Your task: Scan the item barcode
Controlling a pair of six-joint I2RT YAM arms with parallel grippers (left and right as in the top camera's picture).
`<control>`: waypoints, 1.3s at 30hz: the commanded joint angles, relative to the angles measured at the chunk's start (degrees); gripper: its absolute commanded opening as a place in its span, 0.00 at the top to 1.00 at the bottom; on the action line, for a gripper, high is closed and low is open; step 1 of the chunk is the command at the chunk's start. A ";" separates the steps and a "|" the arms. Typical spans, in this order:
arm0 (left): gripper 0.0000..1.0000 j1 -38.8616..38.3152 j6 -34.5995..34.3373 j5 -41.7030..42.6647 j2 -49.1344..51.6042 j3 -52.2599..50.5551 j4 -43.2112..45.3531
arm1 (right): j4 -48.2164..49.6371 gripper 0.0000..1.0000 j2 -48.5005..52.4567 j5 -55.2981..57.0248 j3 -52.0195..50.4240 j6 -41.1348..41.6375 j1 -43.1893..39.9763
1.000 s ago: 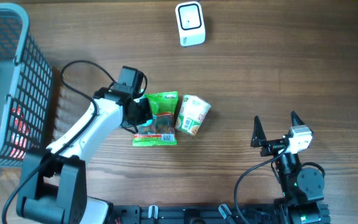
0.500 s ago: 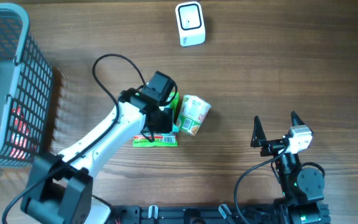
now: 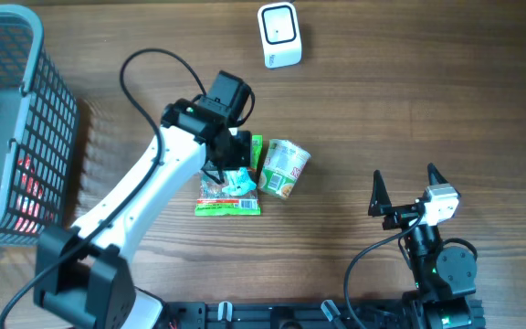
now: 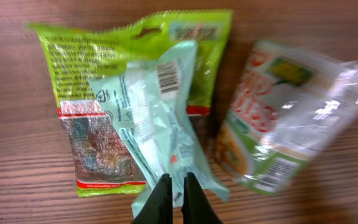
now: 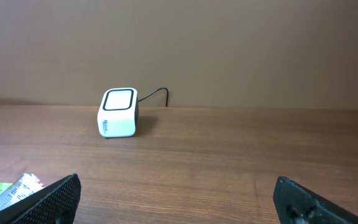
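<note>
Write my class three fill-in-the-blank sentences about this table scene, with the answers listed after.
The left fingers are shut on the pale packet, whose printed ____ faces the left wrist camera. The right fingers stand ____. The noodle cup lies on its ____.
Missing: barcode; open; side.

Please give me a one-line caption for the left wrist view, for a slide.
Left gripper shut on a pale barcoded packet, over a green snack bag and beside a wrapped noodle cup.
</note>
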 commanded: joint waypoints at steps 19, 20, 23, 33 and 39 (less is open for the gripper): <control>0.00 -0.79 -0.50 -4.52 -5.03 3.19 -0.48 | 0.26 0.00 -0.35 -0.68 -0.07 -0.61 -0.24; 0.00 -0.79 -0.50 -4.79 -5.90 3.30 -0.33 | 0.26 0.00 -0.35 -0.68 -0.07 -0.61 -0.24; 0.05 1.33 -0.37 -5.38 -7.26 3.74 -0.35 | 0.26 0.00 -0.35 -0.68 -0.07 -0.59 -0.24; 0.00 39.15 3.32 -7.04 -7.91 35.15 -10.40 | 0.26 0.00 -0.35 -0.68 -0.07 -0.61 -0.24; 0.00 60.02 3.34 -7.06 -5.46 34.95 -10.69 | 0.26 0.00 -0.35 -0.68 -0.07 -0.59 -0.24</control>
